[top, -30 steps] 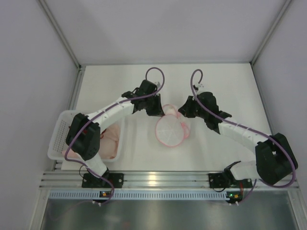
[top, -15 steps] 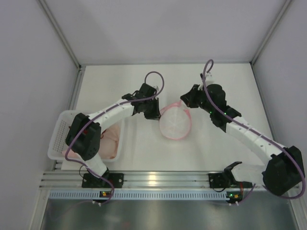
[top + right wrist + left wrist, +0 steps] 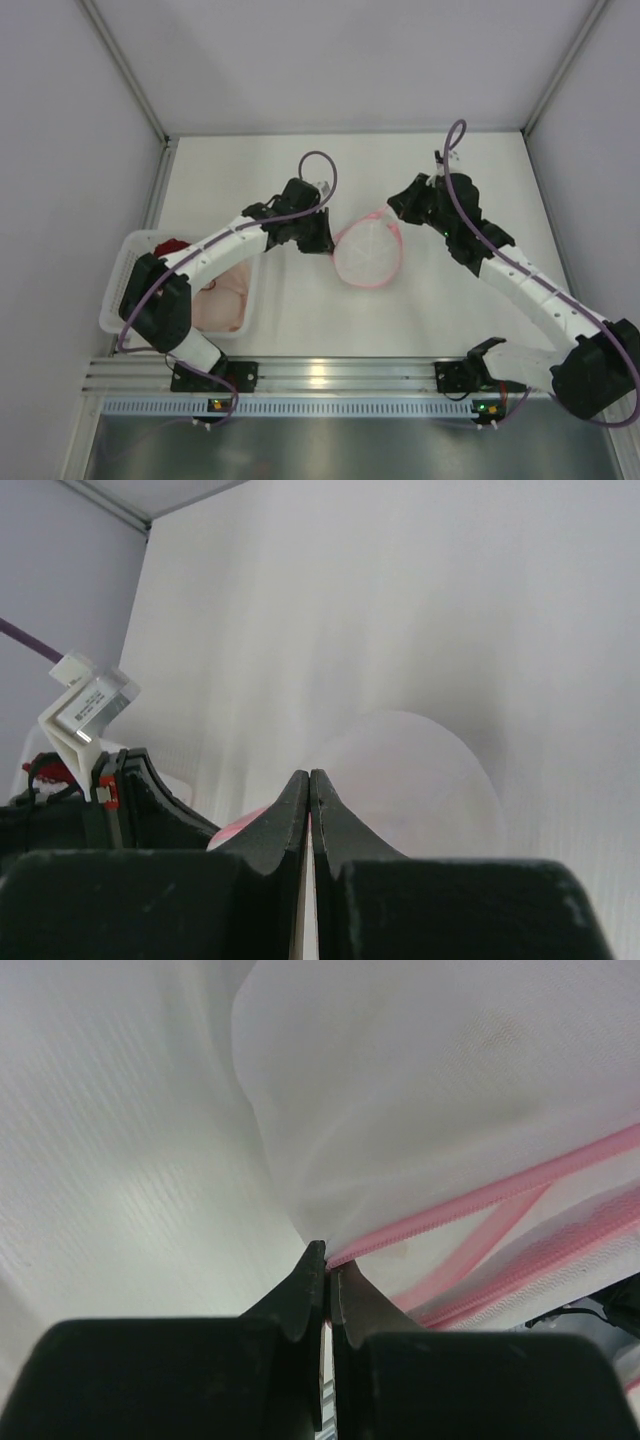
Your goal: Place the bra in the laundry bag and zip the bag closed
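Laundry bag (image 3: 366, 255): one; left gripper (image 3: 324, 1265) pinches it; right gripper (image 3: 309, 780) closed.

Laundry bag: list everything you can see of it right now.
The laundry bag is a round, domed pouch of see-through white mesh with a pink zip rim. It hangs over the middle of the table, between the arms. The left claw is shut on the rim at its left edge. The right claw is shut at its upper right edge, grip unclear. Whether it is zipped, or what is inside, cannot be told.
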Controlling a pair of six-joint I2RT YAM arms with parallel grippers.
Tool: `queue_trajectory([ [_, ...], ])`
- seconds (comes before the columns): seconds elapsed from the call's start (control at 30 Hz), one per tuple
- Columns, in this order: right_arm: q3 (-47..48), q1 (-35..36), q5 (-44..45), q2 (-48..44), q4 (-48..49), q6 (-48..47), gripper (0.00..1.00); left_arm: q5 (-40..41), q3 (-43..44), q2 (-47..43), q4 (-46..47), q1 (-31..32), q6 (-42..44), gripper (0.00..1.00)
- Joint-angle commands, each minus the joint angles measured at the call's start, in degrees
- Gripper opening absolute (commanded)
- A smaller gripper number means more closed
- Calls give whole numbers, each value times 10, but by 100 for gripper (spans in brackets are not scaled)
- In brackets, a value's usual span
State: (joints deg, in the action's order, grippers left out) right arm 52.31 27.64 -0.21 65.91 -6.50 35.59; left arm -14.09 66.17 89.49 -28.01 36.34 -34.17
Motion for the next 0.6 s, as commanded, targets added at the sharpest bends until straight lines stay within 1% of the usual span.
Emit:
queue_trajectory([
  [0.0,40,-16,40,-28,52,37,0,24,-16,-16,-10,14,16,1],
  [0.13,63,-16,29,-26,57,29,0,75,-28,-26,-6,38,24,1],
  [0.23,66,-16,20,-26,60,13,0,68,-46,-44,14,45,27,4],
  [0.33,67,-16,9,-14,54,-3,0,51,-69,-74,37,50,35,9],
  [0.37,67,-16,6,-7,53,-7,0,50,-73,-89,40,51,38,14],
  [0.43,67,-16,-13,-3,46,-15,0,47,-84,-103,39,51,55,20],
  [0.47,67,-16,-21,2,47,-19,0,45,-89,-116,38,51,66,24],
  [0.5,67,-16,-29,4,47,-28,0,49,-94,-122,38,51,77,33],
  [0.57,64,-14,-54,7,53,-35,0,71,-95,-137,38,51,118,47],
])
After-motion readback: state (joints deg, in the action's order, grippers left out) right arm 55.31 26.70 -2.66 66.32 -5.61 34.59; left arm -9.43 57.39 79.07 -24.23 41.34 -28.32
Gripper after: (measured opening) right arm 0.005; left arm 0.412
